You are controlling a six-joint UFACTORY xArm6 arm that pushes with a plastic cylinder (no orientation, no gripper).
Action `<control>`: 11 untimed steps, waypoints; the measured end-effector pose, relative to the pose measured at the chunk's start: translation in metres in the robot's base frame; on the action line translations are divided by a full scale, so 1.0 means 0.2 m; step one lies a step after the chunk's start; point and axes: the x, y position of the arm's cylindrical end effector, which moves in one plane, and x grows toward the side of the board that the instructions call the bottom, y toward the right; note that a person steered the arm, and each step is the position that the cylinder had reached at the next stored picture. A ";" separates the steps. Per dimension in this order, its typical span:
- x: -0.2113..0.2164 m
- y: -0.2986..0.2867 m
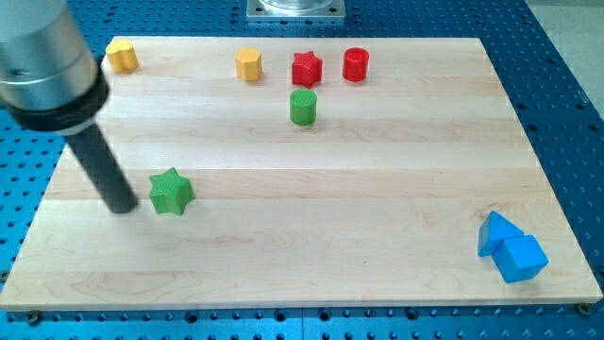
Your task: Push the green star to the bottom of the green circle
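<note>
The green star (171, 192) lies on the wooden board at the view's left, a little below the middle. The green circle (302, 107), a short cylinder, stands near the view's top centre, up and to the right of the star. My tip (123, 206) rests on the board just left of the green star, a small gap away or barely touching. The dark rod runs up to the view's top left corner.
A yellow block (122, 55) sits at the top left. A yellow hexagon (248, 64), a red star (306, 68) and a red cylinder (356, 64) line the top above the green circle. Two blue blocks (511, 249) sit at the bottom right.
</note>
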 end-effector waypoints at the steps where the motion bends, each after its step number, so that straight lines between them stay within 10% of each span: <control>1: -0.11 0.22; 6: 0.18 0.38; 11: -0.17 0.68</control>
